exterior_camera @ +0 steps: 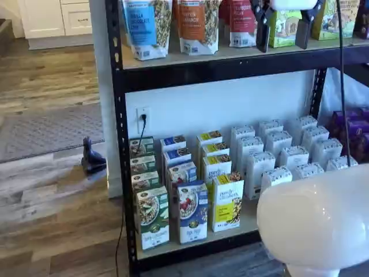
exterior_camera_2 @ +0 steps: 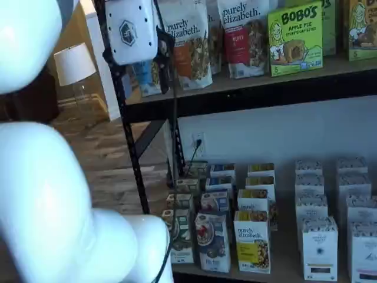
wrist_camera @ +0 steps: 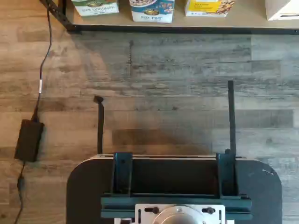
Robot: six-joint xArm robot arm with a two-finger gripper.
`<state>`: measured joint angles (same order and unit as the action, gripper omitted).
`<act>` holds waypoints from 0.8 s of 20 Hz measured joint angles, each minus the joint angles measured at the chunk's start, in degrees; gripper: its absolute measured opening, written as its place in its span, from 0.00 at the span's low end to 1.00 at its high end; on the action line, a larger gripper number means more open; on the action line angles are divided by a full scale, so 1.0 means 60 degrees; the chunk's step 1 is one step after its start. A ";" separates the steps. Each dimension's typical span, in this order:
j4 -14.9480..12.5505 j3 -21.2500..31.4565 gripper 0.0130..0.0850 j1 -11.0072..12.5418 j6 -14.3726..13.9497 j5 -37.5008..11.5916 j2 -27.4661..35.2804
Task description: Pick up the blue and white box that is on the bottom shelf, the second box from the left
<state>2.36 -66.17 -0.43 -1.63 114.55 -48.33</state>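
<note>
The blue and white box stands at the front of the bottom shelf [exterior_camera: 190, 254] in both shelf views [exterior_camera: 192, 212] [exterior_camera_2: 212, 242], between a green-and-white box [exterior_camera: 152, 217] and a yellow box [exterior_camera: 228, 202]. More boxes of the same kind stand in a row behind it. The wrist view shows its lower front [wrist_camera: 152, 11] above the shelf's black rail [wrist_camera: 187, 29]. My gripper [exterior_camera: 282, 32] hangs at the level of the upper shelf, far above the box and to its right. Its two black fingers stand apart with a plain gap and hold nothing. In a shelf view its white body [exterior_camera_2: 131, 29] shows side-on.
White arm links fill the foreground [exterior_camera: 317, 219] [exterior_camera_2: 47, 177]. Granola bags [exterior_camera: 196, 26] stand on the upper board. Several white boxes [exterior_camera: 288, 156] fill the right of the bottom shelf. A black power brick [wrist_camera: 29, 140] with its cable lies on the wood floor.
</note>
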 joint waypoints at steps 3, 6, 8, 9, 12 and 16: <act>0.0207 0.0049 1.00 0.0187 0.0098 -0.0104 -0.0050; 0.0127 0.0084 1.00 0.0093 0.0049 -0.0205 -0.0048; 0.0035 0.0144 1.00 -0.0001 -0.0003 -0.0308 -0.0043; -0.0014 0.0194 1.00 -0.0046 -0.0029 -0.0388 -0.0046; -0.0073 0.0418 1.00 -0.0105 -0.0065 -0.0698 -0.0082; -0.0014 0.0803 1.00 -0.0067 -0.0045 -0.1075 -0.0078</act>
<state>2.28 -61.36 -0.83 -1.90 108.09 -48.80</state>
